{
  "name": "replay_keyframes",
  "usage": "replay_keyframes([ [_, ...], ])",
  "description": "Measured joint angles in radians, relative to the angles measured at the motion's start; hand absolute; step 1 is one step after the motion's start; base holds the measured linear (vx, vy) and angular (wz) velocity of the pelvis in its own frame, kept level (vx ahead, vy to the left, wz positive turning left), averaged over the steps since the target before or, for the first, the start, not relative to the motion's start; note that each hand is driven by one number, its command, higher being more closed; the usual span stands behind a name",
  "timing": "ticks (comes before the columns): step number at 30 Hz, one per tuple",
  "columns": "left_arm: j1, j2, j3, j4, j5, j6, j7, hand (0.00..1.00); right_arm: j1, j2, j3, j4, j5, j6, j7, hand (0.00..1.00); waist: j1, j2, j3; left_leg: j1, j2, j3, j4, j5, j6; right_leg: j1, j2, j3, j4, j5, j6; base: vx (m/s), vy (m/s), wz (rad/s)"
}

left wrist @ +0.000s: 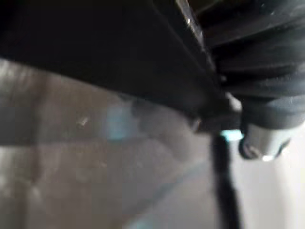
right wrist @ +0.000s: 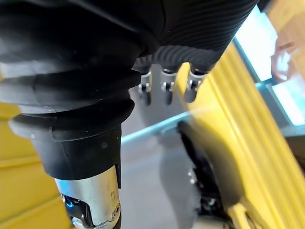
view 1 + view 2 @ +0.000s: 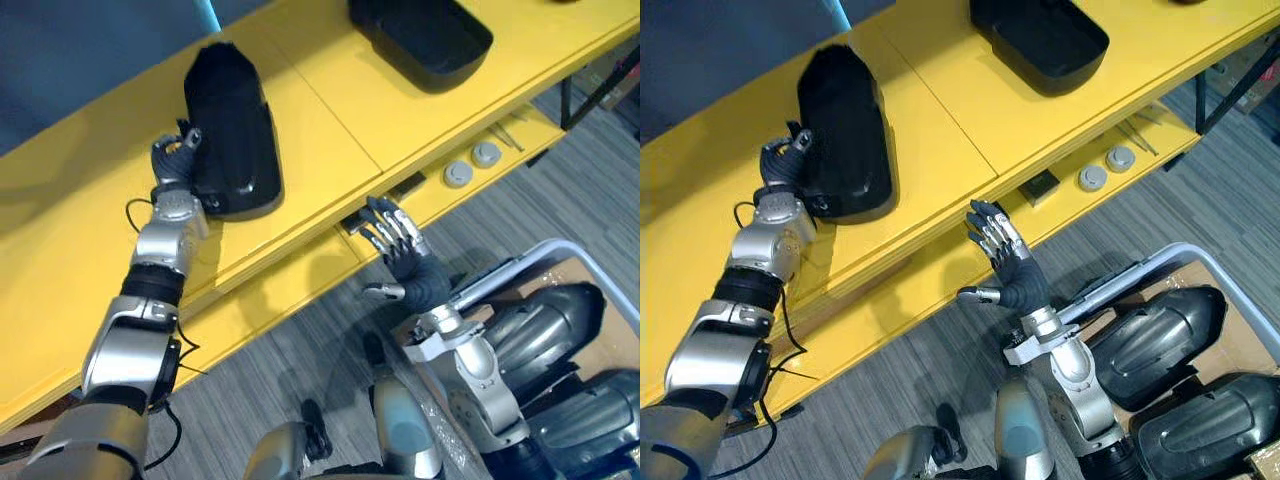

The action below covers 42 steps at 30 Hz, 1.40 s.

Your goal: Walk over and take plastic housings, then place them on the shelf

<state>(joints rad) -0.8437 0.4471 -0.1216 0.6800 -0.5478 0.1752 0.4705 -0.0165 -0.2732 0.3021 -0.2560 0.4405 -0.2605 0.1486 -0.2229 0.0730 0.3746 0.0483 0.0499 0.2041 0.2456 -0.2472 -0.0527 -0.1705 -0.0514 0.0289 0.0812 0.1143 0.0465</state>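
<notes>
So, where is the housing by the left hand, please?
The housing lies on the yellow shelf, upper left in the eye views, left hand at its edge.
</notes>
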Motion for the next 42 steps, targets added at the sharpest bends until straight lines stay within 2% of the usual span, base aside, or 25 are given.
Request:
replay_keyframes([
  [3, 0.045, -0.036, 0.002, 0.000, -0.030, -0.015, -0.017, 0.00, 0.020, 0.006, -0.006, 0.002, -0.007, -0.004, -0.002, 0.00, 0.004, 0.007, -0.057, 0.008, 0.005, 0.003, -0.013, 0.000, -0.001, 0.002, 0.005, -0.002, -0.004, -0.003, -0.002, 0.06, -0.013, -0.01],
  [7, 0.062, -0.069, 0.003, -0.001, -0.002, -0.045, 0.008, 0.00, 0.032, 0.010, -0.026, 0.010, -0.024, -0.029, -0.020, 0.00, 0.008, 0.008, -0.066, 0.048, 0.005, 0.006, -0.030, 0.001, -0.002, 0.034, 0.006, -0.003, -0.009, -0.008, -0.003, 0.02, 0.006, -0.02],
  [9, 0.062, -0.068, 0.035, -0.016, 0.045, -0.074, 0.053, 0.00, 0.037, 0.019, -0.027, 0.012, -0.024, -0.042, -0.029, 0.00, 0.010, 0.008, -0.073, 0.054, 0.005, 0.012, -0.039, 0.003, -0.005, 0.034, 0.006, -0.003, -0.004, -0.010, -0.005, 0.00, 0.003, -0.02],
  [10, 0.059, -0.067, 0.062, -0.032, 0.132, -0.095, 0.113, 0.00, 0.046, 0.026, -0.027, 0.012, -0.030, -0.046, -0.043, 0.00, 0.012, 0.009, -0.090, 0.055, 0.005, 0.014, -0.045, 0.009, -0.014, 0.032, 0.006, -0.004, -0.003, -0.010, -0.006, 0.04, -0.007, -0.01],
  [12, 0.051, -0.062, 0.082, -0.035, 0.186, -0.119, 0.165, 0.00, 0.053, 0.026, -0.026, 0.012, -0.035, -0.047, -0.057, 0.00, 0.014, 0.010, -0.106, 0.056, 0.006, 0.016, -0.045, 0.013, -0.021, 0.034, 0.006, -0.005, -0.003, -0.010, -0.007, 0.04, -0.009, 0.01],
  [13, 0.025, -0.054, 0.106, -0.035, 0.217, -0.141, 0.213, 0.00, 0.060, 0.026, -0.026, 0.012, -0.047, -0.047, -0.066, 0.00, 0.017, 0.013, -0.125, 0.056, 0.007, 0.019, -0.044, 0.018, -0.028, 0.035, 0.006, -0.006, -0.002, -0.009, -0.004, 0.04, -0.007, 0.02],
  [16, -0.027, -0.014, 0.123, -0.042, 0.243, -0.189, 0.259, 0.00, 0.063, 0.026, -0.008, 0.012, -0.063, -0.048, -0.063, 0.00, 0.018, 0.016, -0.141, 0.062, 0.007, 0.020, -0.043, 0.024, -0.035, 0.044, 0.005, -0.007, -0.003, -0.008, -0.003, 0.02, -0.002, 0.00],
  [20, -0.059, 0.030, 0.169, -0.209, 0.326, -0.270, 0.268, 0.00, 0.083, 0.024, 0.008, 0.013, -0.067, -0.050, -0.033, 0.00, 0.020, 0.023, -0.148, 0.073, 0.006, -0.005, -0.048, 0.028, -0.028, 0.068, -0.002, -0.038, -0.003, -0.010, -0.006, -0.02, 0.000, 0.19],
  [22, -0.035, 0.043, 0.193, -0.284, 0.374, -0.288, 0.269, 0.00, 0.080, 0.020, 0.013, 0.017, -0.073, -0.067, -0.016, 0.00, 0.032, 0.029, -0.160, 0.070, 0.004, -0.018, -0.066, 0.038, -0.018, 0.069, -0.008, -0.061, -0.003, -0.016, -0.015, -0.05, -0.016, 0.37],
  [24, 0.096, 0.059, 0.215, -0.418, 0.401, -0.319, 0.264, 0.00, 0.046, 0.019, 0.025, 0.056, -0.099, -0.092, -0.017, 0.00, 0.051, 0.031, -0.171, 0.071, 0.000, -0.060, -0.073, 0.061, -0.019, 0.093, -0.022, -0.109, -0.007, -0.024, -0.015, -0.05, -0.058, 0.57],
  [25, 0.230, 0.050, 0.251, -0.529, 0.397, -0.351, 0.258, 0.00, -0.001, 0.003, 0.049, 0.091, -0.103, -0.094, -0.019, 0.00, 0.067, 0.032, -0.180, 0.071, 0.001, -0.068, -0.074, 0.066, -0.020, 0.100, -0.026, -0.125, -0.010, -0.028, -0.014, -0.06, -0.062, 0.43],
  [26, 0.263, 0.045, 0.260, -0.561, 0.396, -0.356, 0.251, 0.00, -0.010, 0.000, 0.053, 0.099, -0.104, -0.094, -0.020, 0.00, 0.074, 0.032, -0.182, 0.071, 0.001, -0.072, -0.074, 0.066, -0.021, 0.102, -0.026, -0.131, -0.013, -0.029, -0.014, -0.07, -0.065, 0.38],
  [28, 0.571, -0.060, 0.303, -0.811, 0.387, -0.396, 0.189, 0.00, -0.042, -0.001, 0.062, 0.124, -0.107, -0.091, -0.034, 0.00, 0.137, 0.031, -0.211, 0.062, 0.008, -0.111, -0.081, 0.066, -0.022, 0.124, -0.033, -0.199, -0.039, -0.030, -0.014, -0.06, -0.052, 0.55],
  [29, 0.641, -0.087, 0.303, -0.850, 0.383, -0.403, 0.177, 0.00, -0.045, -0.001, 0.070, 0.126, -0.107, -0.090, -0.040, 0.00, 0.155, 0.026, -0.222, 0.057, 0.010, -0.115, -0.083, 0.065, -0.022, 0.128, -0.035, -0.217, -0.048, -0.030, -0.014, -0.04, -0.043, 0.69],
  [30, 0.786, -0.145, 0.306, -0.904, 0.361, -0.429, 0.125, 0.00, -0.065, 0.006, 0.098, 0.138, -0.124, -0.087, -0.063, 0.00, 0.202, 0.010, -0.233, 0.053, 0.015, -0.128, -0.087, 0.063, -0.024, 0.153, -0.036, -0.255, -0.079, -0.024, -0.008, -0.03, -0.031, 0.58],
  [31, 0.865, -0.170, 0.305, -0.922, 0.356, -0.430, 0.088, 0.00, -0.084, 0.018, 0.115, 0.152, -0.142, -0.084, -0.080, 0.00, 0.225, -0.003, -0.239, 0.051, 0.015, -0.145, -0.083, 0.061, -0.025, 0.175, -0.037, -0.279, -0.105, -0.021, -0.006, -0.02, -0.025, 0.55],
  [32, 0.915, -0.187, 0.304, -0.935, 0.353, -0.429, 0.062, 0.00, -0.095, 0.029, 0.129, 0.162, -0.145, -0.081, -0.088, 0.00, 0.239, -0.012, -0.244, 0.046, 0.014, -0.155, -0.080, 0.060, -0.025, 0.185, -0.036, -0.289, -0.120, -0.014, -0.006, -0.02, -0.006, 0.50],
  [33, 1.009, -0.222, 0.299, -0.963, 0.318, -0.429, -0.020, 0.00, -0.117, 0.060, 0.148, 0.178, -0.170, -0.064, -0.115, 0.00, 0.260, -0.032, -0.256, 0.028, 0.011, -0.175, -0.067, 0.055, -0.025, 0.199, -0.039, -0.310, -0.146, 0.006, -0.004, -0.02, 0.001, 0.40],
  [34, 1.046, -0.238, 0.296, -0.973, 0.304, -0.427, -0.056, 0.00, -0.128, 0.075, 0.153, 0.190, -0.184, -0.058, -0.130, 0.00, 0.273, -0.035, -0.257, 0.017, 0.009, -0.180, -0.063, 0.053, -0.025, 0.202, -0.040, -0.318, -0.154, 0.011, -0.005, 0.00, 0.007, 0.44],
  [36, 1.167, -0.296, 0.269, -0.981, 0.246, -0.410, -0.161, 0.00, -0.173, 0.136, 0.164, 0.258, -0.184, -0.037, -0.171, 0.00, 0.308, -0.060, -0.271, -0.008, 0.000, -0.204, -0.054, 0.052, -0.023, 0.207, -0.047, -0.340, -0.165, 0.025, -0.001, 0.02, 0.023, 0.31],
  [37, 1.190, -0.311, 0.259, -0.978, 0.228, -0.404, -0.185, 0.00, -0.185, 0.147, 0.164, 0.278, -0.184, -0.037, -0.181, 0.00, 0.317, -0.062, -0.272, -0.014, -0.002, -0.209, -0.049, 0.050, -0.021, 0.207, -0.050, -0.349, -0.164, 0.025, -0.001, 0.02, 0.035, 0.29],
  [39, 1.255, -0.360, 0.223, -0.954, 0.110, -0.376, -0.306, 0.00, -0.240, 0.176, 0.171, 0.360, -0.188, -0.036, -0.236, 0.00, 0.340, -0.060, -0.271, -0.031, -0.010, -0.227, -0.035, 0.048, -0.017, 0.208, -0.058, -0.369, -0.161, 0.026, 0.001, 0.03, 0.036, 0.25],
  [42, 1.313, -0.379, 0.139, -0.921, 0.027, -0.380, -0.458, 0.00, -0.319, 0.202, 0.169, 0.487, -0.205, -0.016, -0.318, 0.00, 0.361, -0.055, -0.258, -0.044, -0.015, -0.248, -0.025, 0.045, -0.015, 0.211, -0.063, -0.387, -0.161, 0.028, 0.001, 0.02, 0.030, 0.20],
])
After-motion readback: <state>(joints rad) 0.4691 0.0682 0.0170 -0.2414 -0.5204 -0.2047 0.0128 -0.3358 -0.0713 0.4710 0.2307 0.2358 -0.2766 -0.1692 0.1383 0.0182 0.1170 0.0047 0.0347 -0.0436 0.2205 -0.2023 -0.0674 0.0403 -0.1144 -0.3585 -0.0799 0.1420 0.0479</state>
